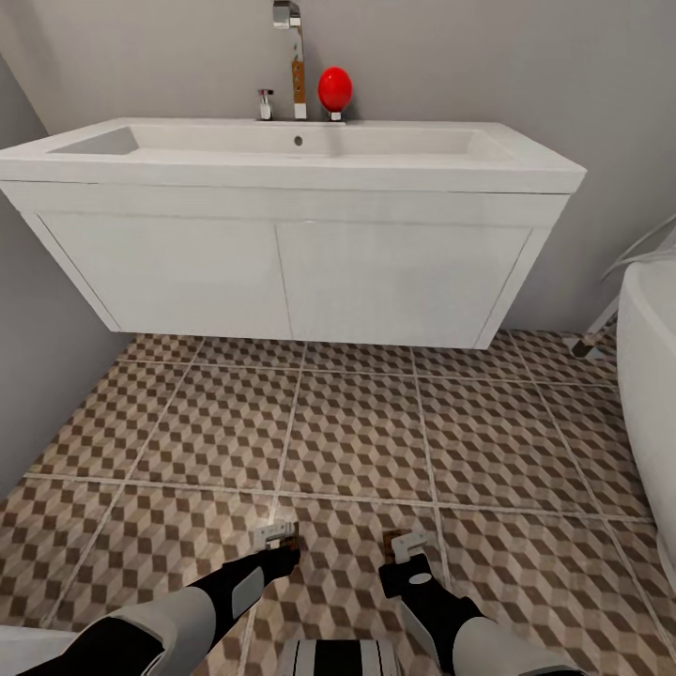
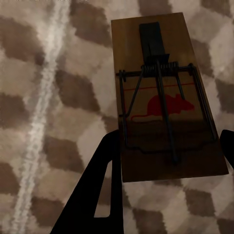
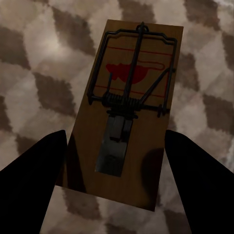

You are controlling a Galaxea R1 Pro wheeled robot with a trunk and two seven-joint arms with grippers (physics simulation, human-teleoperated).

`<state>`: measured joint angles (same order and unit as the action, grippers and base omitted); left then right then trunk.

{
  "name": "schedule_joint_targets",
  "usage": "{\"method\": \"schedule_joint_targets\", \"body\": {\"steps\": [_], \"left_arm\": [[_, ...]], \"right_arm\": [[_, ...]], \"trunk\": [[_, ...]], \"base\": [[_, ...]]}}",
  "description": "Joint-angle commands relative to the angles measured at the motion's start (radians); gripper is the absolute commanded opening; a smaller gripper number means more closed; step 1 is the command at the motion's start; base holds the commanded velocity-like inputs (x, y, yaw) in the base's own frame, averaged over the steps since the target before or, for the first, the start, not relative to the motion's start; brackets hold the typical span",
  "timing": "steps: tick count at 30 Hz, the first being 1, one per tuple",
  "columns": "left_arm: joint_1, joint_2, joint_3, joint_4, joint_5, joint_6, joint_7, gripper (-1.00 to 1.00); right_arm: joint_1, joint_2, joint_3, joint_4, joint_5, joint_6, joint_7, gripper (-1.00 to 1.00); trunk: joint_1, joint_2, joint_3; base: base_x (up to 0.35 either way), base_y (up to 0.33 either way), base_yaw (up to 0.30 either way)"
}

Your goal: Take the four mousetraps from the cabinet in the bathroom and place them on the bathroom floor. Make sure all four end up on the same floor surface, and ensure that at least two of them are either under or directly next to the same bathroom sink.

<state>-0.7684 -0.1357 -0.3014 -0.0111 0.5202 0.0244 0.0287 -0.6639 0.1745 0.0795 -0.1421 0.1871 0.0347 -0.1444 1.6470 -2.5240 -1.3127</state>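
My left gripper (image 1: 277, 537) and right gripper (image 1: 408, 545) hang low over the cube-patterned bathroom floor (image 1: 357, 432), a short way in front of the wide white sink (image 1: 291, 155). In the left wrist view, the left gripper (image 2: 170, 146) is shut on a tan mousetrap (image 2: 161, 58) with black wire and a red mouse mark, its face towards the camera. The right gripper (image 3: 114, 141) is likewise shut on a second mousetrap (image 3: 134, 87), with floor tiles behind it. The cabinet is in view.
A chrome tap (image 1: 296, 56) and a red round object (image 1: 334, 89) stand at the back of the sink. A white bathtub (image 1: 652, 394) curves in at the right. A grey wall (image 1: 38, 376) closes the left side.
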Motion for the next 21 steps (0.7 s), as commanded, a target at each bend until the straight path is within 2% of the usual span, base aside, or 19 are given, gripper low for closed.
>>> {"method": "schedule_joint_targets", "body": {"steps": [1,10,16,21], "left_arm": [[0.000,0.000,-0.008,-0.001,0.008,0.002,0.003,-1.00],[0.000,-0.001,-0.010,-0.002,-0.002,-0.002,0.002,-1.00],[-0.001,0.000,-0.013,-0.003,-0.004,-0.029,0.002,-1.00],[-0.001,0.032,-0.019,-0.005,-0.005,-0.043,0.002,-1.00]], "right_arm": [[0.000,0.000,0.008,0.000,0.004,0.004,-0.006,-1.00],[0.000,0.000,0.008,0.001,0.003,0.003,-0.006,-1.00],[0.000,0.000,0.005,0.001,0.002,-0.001,-0.009,-1.00],[0.000,0.000,0.003,0.001,0.002,-0.003,-0.016,-1.00]], "trunk": [[0.000,0.000,-0.001],[0.000,0.000,-0.001],[0.000,0.000,-0.001],[0.000,0.000,-0.001]], "base": [[0.000,0.000,0.000],[0.000,0.000,0.000],[0.000,0.000,0.000],[0.000,0.000,0.000]]}}
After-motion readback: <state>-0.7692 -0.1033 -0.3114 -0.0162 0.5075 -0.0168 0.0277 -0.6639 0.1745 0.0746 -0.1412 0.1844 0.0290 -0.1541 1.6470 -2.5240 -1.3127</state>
